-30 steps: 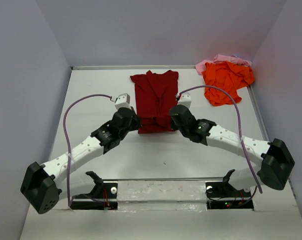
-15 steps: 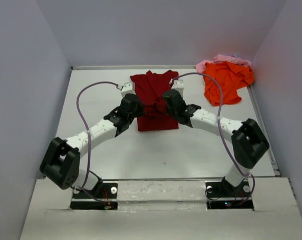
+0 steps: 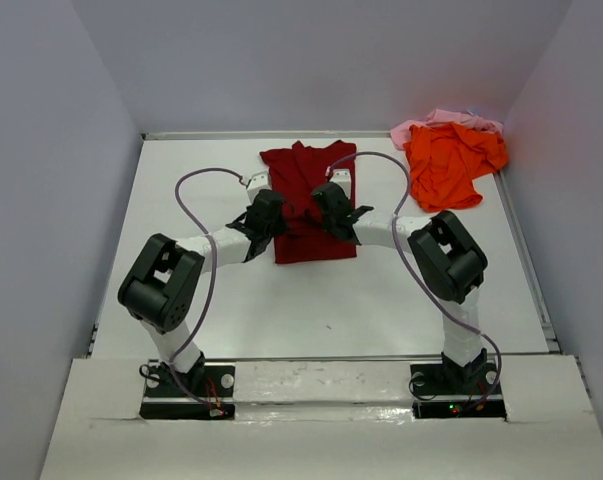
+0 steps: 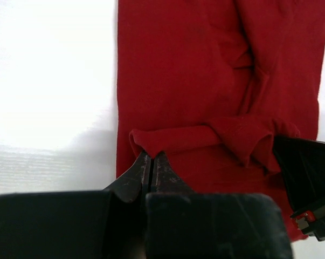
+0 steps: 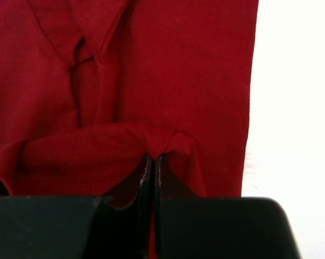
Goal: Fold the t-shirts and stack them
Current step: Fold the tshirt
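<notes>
Mid-fold on the maroon t-shirt (image 4: 178, 81); left jaws and right jaws each clamped on a raised fold at their tips — next, I judge, lay it forward flat; then release.

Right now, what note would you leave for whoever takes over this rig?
Left pincer: shut on the maroon shirt's near edge.
Right pincer: shut on the same edge, other side.
Maroon shirt: mid-table, sides already folded in, near edge lifted over its middle.
Orange shirt and pink shirt: crumpled together at the far right corner, unfolded.
To do: finish this fold, fold the other two, stack all three.
</notes>
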